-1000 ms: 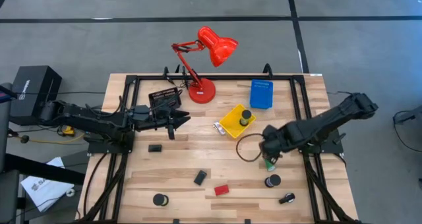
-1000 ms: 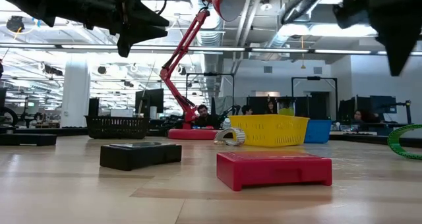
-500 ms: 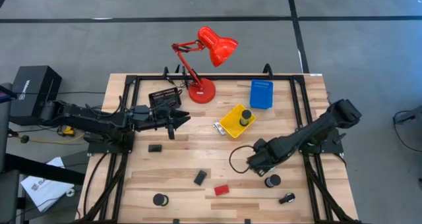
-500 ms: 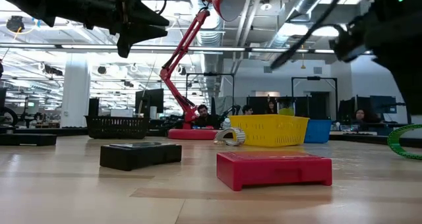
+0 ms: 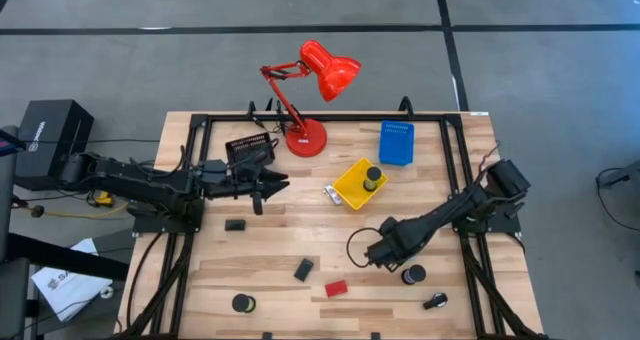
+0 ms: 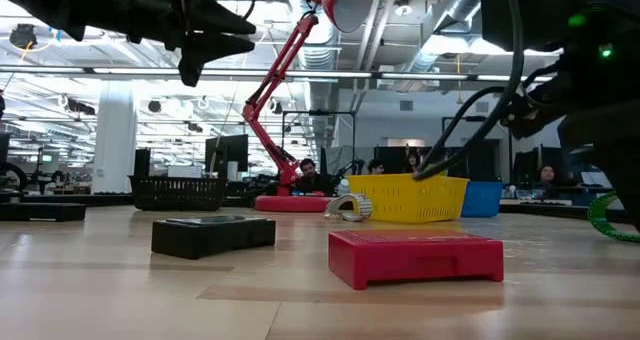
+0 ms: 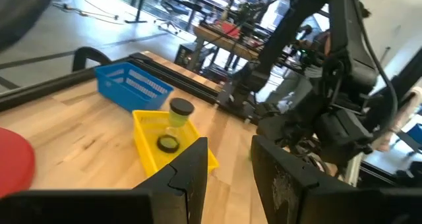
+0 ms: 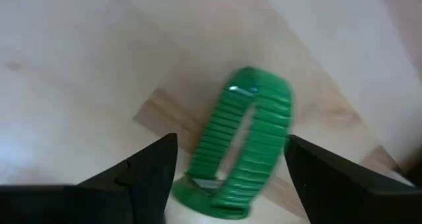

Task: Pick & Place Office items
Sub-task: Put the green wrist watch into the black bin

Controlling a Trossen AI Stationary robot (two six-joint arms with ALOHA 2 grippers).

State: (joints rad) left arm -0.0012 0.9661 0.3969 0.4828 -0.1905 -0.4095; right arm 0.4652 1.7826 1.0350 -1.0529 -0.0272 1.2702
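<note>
Green ribbed ring (image 8: 241, 141) between right fingers (image 8: 148, 168).

Ribbed green ring (image 8: 241, 145), red block (image 6: 415, 256), yellow tray (image 5: 352, 184), blue tray (image 5: 396, 142).

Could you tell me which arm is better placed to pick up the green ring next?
The right. Its end effector is open and low over the table, with the green ring lying between its fingers. The left end effector hangs far off, near the black tray.

the surface (image 5: 300, 240) is seen as pale, matt wood planks. the green ribbed ring (image 8: 241, 141) looks like glossy plastic, and the red lamp (image 5: 325, 70) shows a glossy finish.
</note>
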